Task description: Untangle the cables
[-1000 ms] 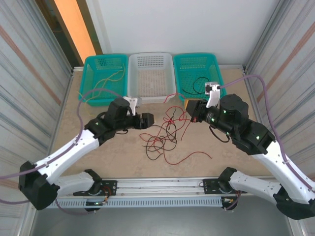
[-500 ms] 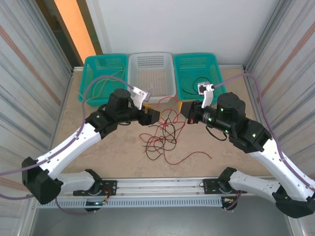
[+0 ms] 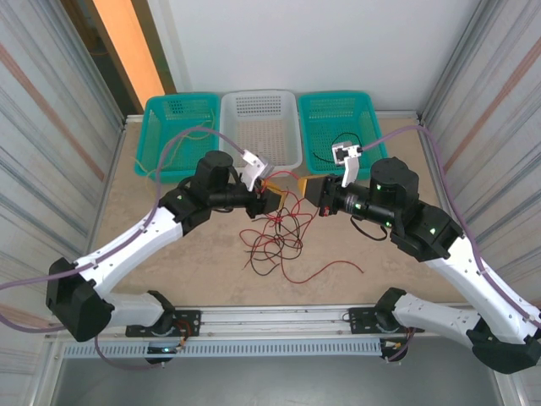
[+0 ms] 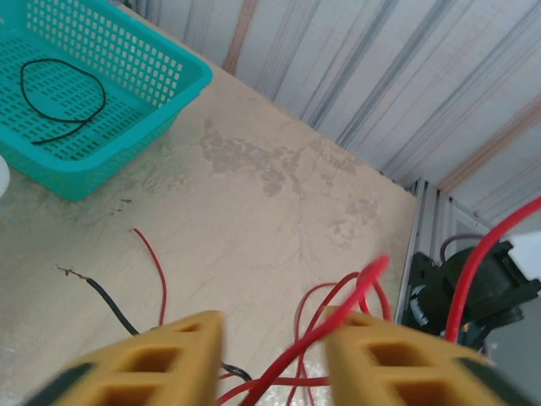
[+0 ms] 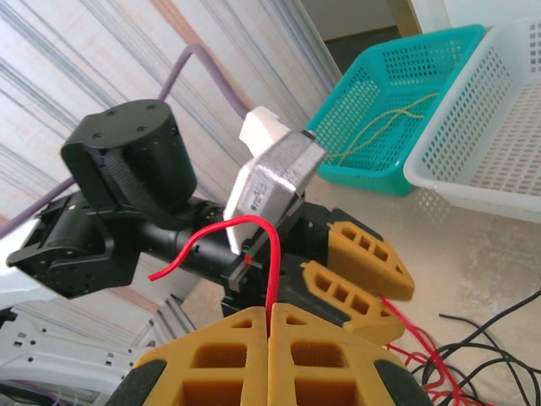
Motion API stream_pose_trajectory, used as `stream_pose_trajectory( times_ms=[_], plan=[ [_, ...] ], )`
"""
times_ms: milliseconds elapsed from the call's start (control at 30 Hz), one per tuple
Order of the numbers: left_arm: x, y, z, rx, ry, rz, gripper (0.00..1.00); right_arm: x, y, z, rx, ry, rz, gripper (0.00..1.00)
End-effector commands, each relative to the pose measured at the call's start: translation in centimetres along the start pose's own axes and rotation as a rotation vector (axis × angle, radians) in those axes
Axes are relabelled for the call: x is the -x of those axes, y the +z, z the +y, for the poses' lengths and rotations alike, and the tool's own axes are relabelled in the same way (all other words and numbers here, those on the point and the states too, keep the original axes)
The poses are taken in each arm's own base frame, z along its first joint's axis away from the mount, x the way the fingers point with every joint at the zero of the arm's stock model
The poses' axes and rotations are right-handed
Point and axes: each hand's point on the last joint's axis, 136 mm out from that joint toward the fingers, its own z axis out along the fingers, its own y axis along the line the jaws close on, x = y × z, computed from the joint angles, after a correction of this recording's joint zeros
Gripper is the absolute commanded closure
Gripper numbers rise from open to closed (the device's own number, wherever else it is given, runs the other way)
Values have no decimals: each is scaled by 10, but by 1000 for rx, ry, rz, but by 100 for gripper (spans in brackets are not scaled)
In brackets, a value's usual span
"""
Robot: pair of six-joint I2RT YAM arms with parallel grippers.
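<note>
The cables (image 3: 275,241) lie as a loose tangle of red and black wires on the table between the arms. My right gripper (image 5: 269,315) is shut on one red cable (image 5: 272,254), whose free end curls up and to the left. This gripper (image 3: 308,188) hangs above the tangle's far side. My left gripper (image 3: 277,196) faces it closely. In the left wrist view the left gripper (image 4: 275,331) has its jaws apart, and a red cable (image 4: 299,346) runs slanting between them against the right finger. A black cable (image 4: 110,304) lies on the table below.
Three baskets stand along the back: a teal basket (image 5: 397,110) holding a yellow cable (image 5: 380,135), a white basket (image 3: 259,127), and a teal basket (image 4: 127,110) with a black cable (image 4: 63,101). Corrugated walls close both sides.
My left gripper has swung right and up to the right gripper, and its jaws have narrowed around a red cable. The right gripper has shifted slightly left, still shut.
</note>
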Motion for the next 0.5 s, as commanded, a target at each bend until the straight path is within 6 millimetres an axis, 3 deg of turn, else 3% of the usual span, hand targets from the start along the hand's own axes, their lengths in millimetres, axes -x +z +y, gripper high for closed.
stream_pose_trajectory(
  times_ms=[0,133,233,300,400,467],
  plan=[
    [8,2,-7,-35,44,-14,79,10,-4,8,41,-22,-46,100],
    [13,-3,8,68,23,-34,100,11,-6,-1,0,-17,-66,100],
    [27,-22,22,184,-21,-85,100,9,-9,-25,-93,19,-94,96],
    [41,-38,18,196,-43,-138,100,4,-9,-49,-169,66,-100,87],
    [50,-57,7,197,-32,-184,100,-12,-9,-104,-334,191,-91,59],
    [47,-67,9,245,-38,-176,100,-30,-9,-139,-437,273,-48,54]
  ],
)
